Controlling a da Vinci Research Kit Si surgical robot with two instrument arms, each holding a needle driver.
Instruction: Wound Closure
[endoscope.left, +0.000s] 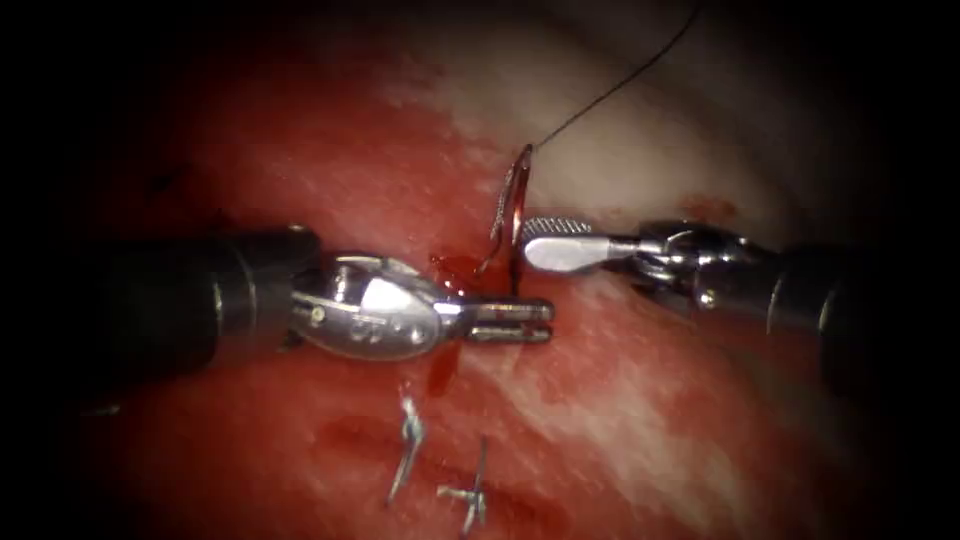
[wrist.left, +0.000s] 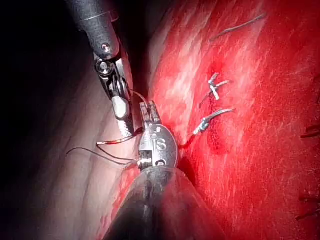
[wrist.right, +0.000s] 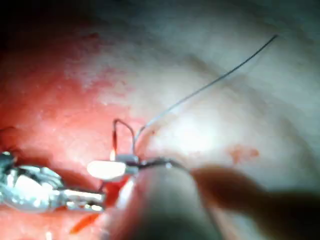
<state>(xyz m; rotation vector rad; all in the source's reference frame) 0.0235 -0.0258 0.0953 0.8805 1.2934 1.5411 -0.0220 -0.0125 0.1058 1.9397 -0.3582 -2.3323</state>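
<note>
So in the endoscope view the right tool (endoscope.left: 530, 245) comes in from the right edge and it's beside the needle (endoscope.left: 517, 215) around mid-curve, jaws parted, not yet closed on it. The needle stands pretty much upright in the middle of the frame, its lower end going down into the left tool's jaws by the red fluid (endoscope.left: 455, 270) at the cut. Thread (endoscope.left: 620, 85) runs off the needle's top end toward the upper right of the frame.

The left tool (endoscope.left: 535, 322) reaches in from the left, just below the needle, jaws pressed together on the needle's lower end, tips resting by the fluid.

Lower middle of the frame there are two finished stitches (endoscope.left: 440, 465) with cut ends sticking up. The left wrist view shows those same stitches (wrist.left: 215, 107) on the red tissue, with the left tool (wrist.left: 150, 112) holding the needle (wrist.left: 117, 141).
</note>
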